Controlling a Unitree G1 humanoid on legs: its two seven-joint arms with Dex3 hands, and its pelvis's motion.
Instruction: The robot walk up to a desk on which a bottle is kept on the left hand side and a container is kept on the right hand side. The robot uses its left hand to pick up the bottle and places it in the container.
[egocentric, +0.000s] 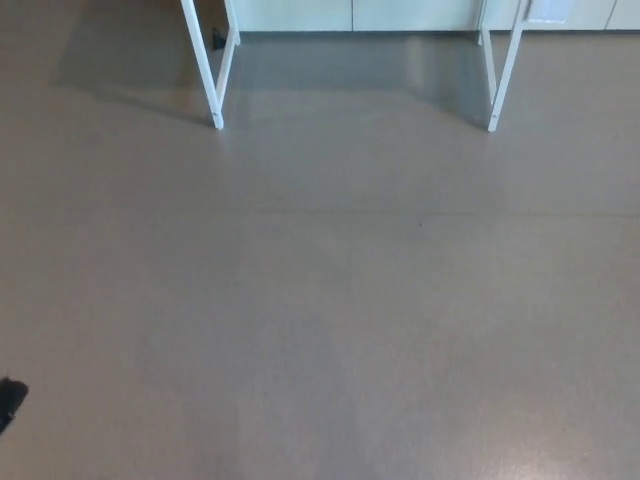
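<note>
Neither the bottle nor the container shows in the head view. Only the desk's white legs are visible at the top: the left pair (212, 70) and the right pair (497, 75). The desk's top lies outside the picture. A small black bit of my left hand (10, 402) pokes in at the lower left edge, too little to tell how it is held. My right hand is out of sight.
Grey-brown floor (320, 300) fills most of the picture between me and the desk. Pale cabinet fronts (350, 14) run along the wall behind the desk legs. The desk casts a shadow on the floor under it.
</note>
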